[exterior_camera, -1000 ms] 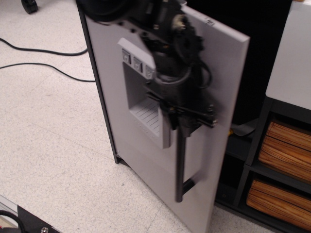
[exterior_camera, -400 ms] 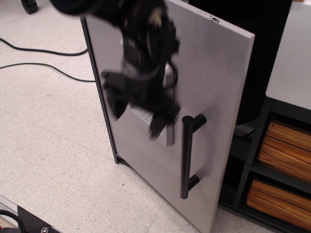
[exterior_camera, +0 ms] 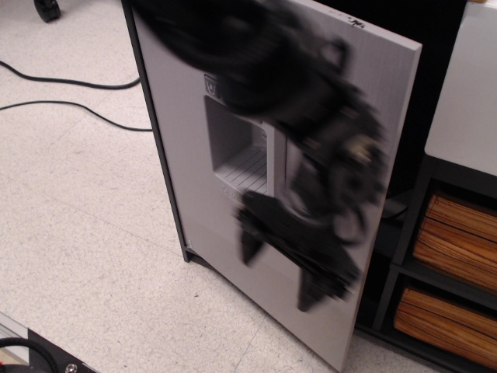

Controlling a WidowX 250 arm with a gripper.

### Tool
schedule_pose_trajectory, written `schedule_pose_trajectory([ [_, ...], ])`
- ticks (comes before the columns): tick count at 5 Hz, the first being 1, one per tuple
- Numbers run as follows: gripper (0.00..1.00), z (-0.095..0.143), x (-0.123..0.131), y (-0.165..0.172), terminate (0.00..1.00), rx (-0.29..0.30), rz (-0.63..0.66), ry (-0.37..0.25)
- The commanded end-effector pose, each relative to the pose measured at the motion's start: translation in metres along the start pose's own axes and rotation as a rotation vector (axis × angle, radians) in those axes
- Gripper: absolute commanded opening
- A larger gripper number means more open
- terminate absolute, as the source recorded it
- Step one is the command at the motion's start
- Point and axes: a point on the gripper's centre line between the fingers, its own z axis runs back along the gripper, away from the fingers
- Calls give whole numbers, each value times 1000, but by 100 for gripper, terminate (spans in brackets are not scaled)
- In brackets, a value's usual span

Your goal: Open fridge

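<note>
The fridge (exterior_camera: 194, 210) stands on the floor with its grey brushed door ajar, the free edge toward the right. The grey dispenser recess (exterior_camera: 237, 151) shows on the door. The black interior (exterior_camera: 435, 47) shows behind the door's top right. My gripper (exterior_camera: 279, 268) is motion-blurred in front of the door's lower right part, below the recess. Its two black fingers (exterior_camera: 248, 241) stand apart with nothing between them. The arm and gripper hide the black bar handle.
A black shelf unit with wooden-looking drawers (exterior_camera: 458, 233) and a pale top (exterior_camera: 470, 93) stands right of the fridge. Black cables (exterior_camera: 70, 81) lie on the speckled floor at left. A black base part (exterior_camera: 39, 357) sits at the bottom left corner.
The gripper left the handle, swung left across the door, and now sits low and right, covering the handle. The door's free edge has shifted a little to the right.
</note>
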Motion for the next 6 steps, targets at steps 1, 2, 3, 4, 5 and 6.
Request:
schedule_pose_trajectory([
  [1,100,15,52,-73,0,-140,-95,-102],
  [2,100,19,81,-92,0,-181,-79,-139],
  [3,100,19,111,-101,0,-176,-60,-186],
  [4,100,19,132,-98,0,-186,-32,-173],
  [5,100,26,151,-87,0,-166,45,-215],
  [6,100,28,155,-66,0,-132,102,-222],
])
